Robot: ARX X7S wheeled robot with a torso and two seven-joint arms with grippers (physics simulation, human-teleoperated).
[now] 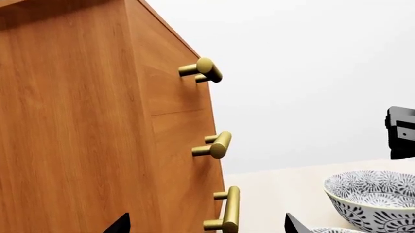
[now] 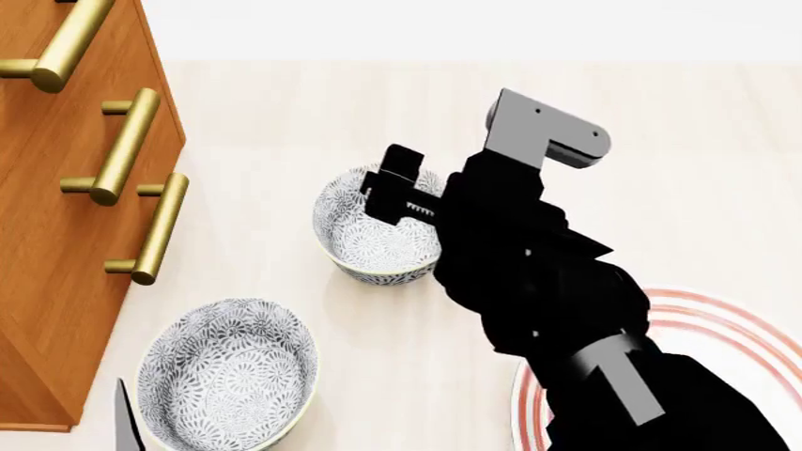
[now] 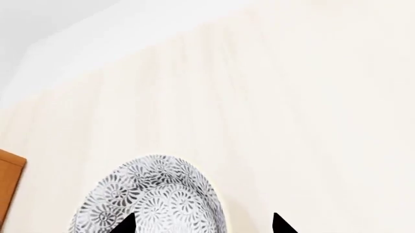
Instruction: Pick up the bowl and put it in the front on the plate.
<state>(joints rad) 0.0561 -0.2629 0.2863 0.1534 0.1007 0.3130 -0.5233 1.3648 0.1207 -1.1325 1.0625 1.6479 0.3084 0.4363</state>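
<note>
Two look-alike grey-and-white floral bowls stand on the pale table. The farther bowl [image 2: 372,235] [image 3: 152,199] [image 1: 372,196] lies under my right gripper [image 2: 398,188] [image 3: 203,225]. That gripper is open, with one fingertip [image 3: 126,224] over the bowl's inside and the other outside its wall, touching nothing that I can see. The nearer bowl [image 2: 225,371] sits by the cabinet. The plate [image 2: 701,315], white with red rings, lies at the front right, partly hidden under my right arm. My left gripper [image 1: 207,225] is open and empty beside the cabinet.
A wooden cabinet [image 2: 51,216] [image 1: 77,121] with brass drawer handles [image 2: 126,146] stands along the left, close to the nearer bowl and my left gripper. Bare table stretches behind the bowls toward the white wall.
</note>
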